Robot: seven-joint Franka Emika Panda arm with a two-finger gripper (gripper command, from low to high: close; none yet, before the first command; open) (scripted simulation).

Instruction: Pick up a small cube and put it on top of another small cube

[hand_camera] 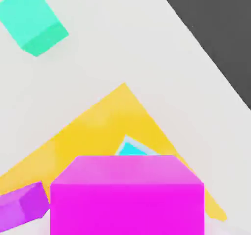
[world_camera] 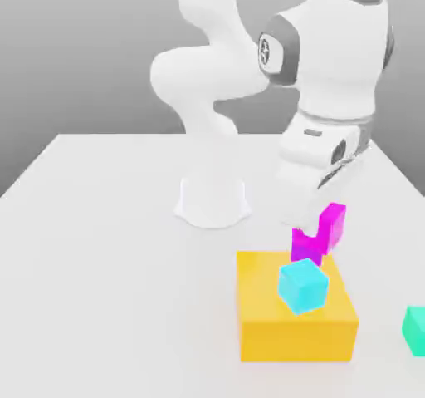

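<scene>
Small cube [world_camera: 333, 223] hangs under the arm, above another small cube [world_camera: 305, 245].

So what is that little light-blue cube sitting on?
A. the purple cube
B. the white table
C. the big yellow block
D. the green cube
C: in the exterior view the cyan cube rests on the top face of the yellow block, apart from the two magenta cubes behind it and the green cube off on the table.
</scene>
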